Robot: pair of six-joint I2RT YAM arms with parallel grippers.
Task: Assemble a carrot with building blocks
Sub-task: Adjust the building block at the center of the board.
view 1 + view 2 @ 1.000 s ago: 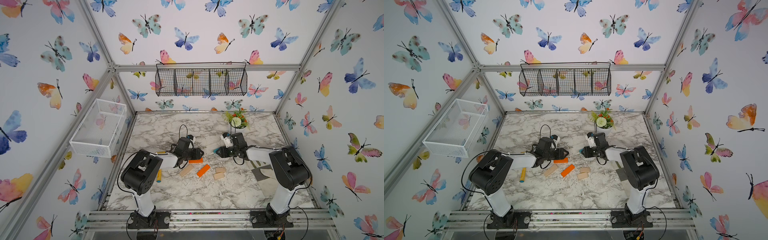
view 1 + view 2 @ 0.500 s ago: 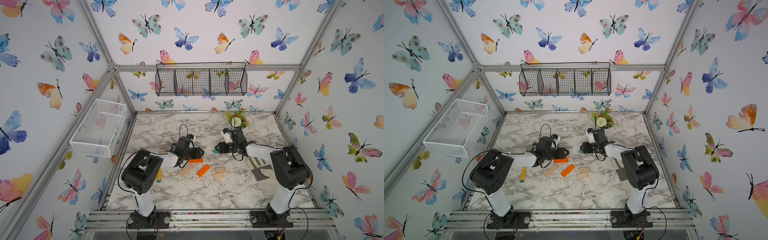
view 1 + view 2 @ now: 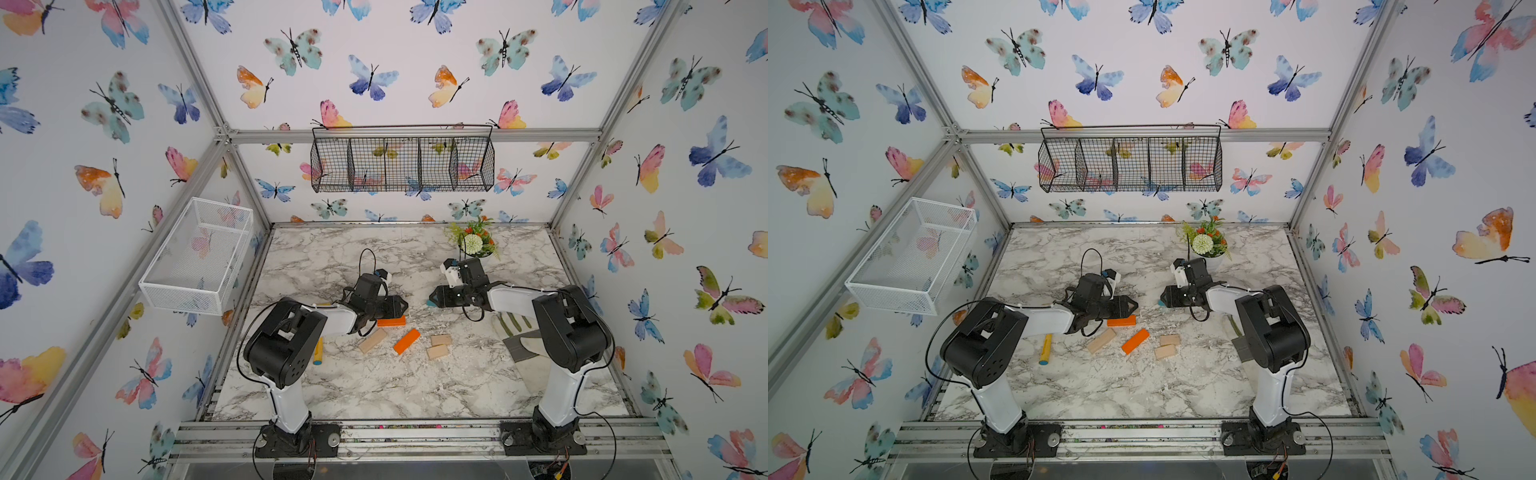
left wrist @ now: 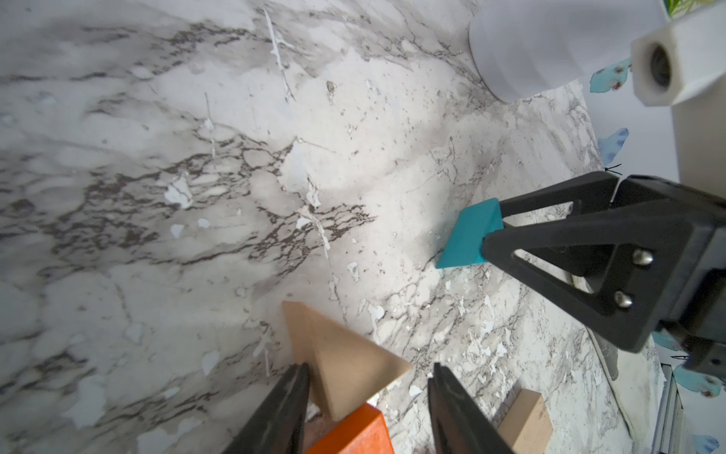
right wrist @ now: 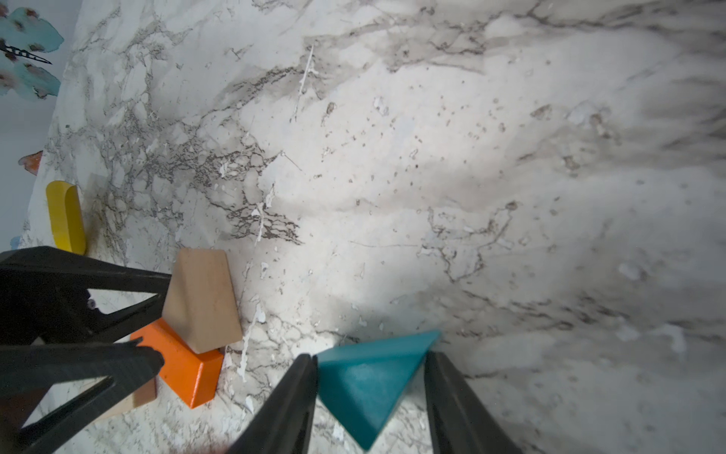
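Note:
The tan triangle [image 4: 345,373] leans on one orange bar [image 4: 353,432], and my left gripper [image 4: 367,369] stands round it. One of its fingers is against the triangle and a narrow gap shows at the other. My right gripper [image 5: 370,355] is shut on the teal triangle [image 5: 369,385], low over the table and a short way right of the tan triangle [image 5: 200,298]. In both top views the two grippers [image 3: 405,305] [image 3: 432,300] face each other. A second orange bar [image 3: 407,341], a tan bar [image 3: 372,340] and two small tan rectangles [image 3: 440,340] lie loose nearer the front.
A yellow rounded block [image 3: 318,351] lies by the left arm's base link. A flower pot [image 3: 473,245] stands behind the right gripper. A glove [image 3: 519,340] lies under the right arm. A white basket [image 3: 199,257] and a black wire basket [image 3: 403,164] hang on the walls.
My right gripper has shifted slightly left toward the left gripper, with the teal triangle in it. The left arm has stayed where it was.

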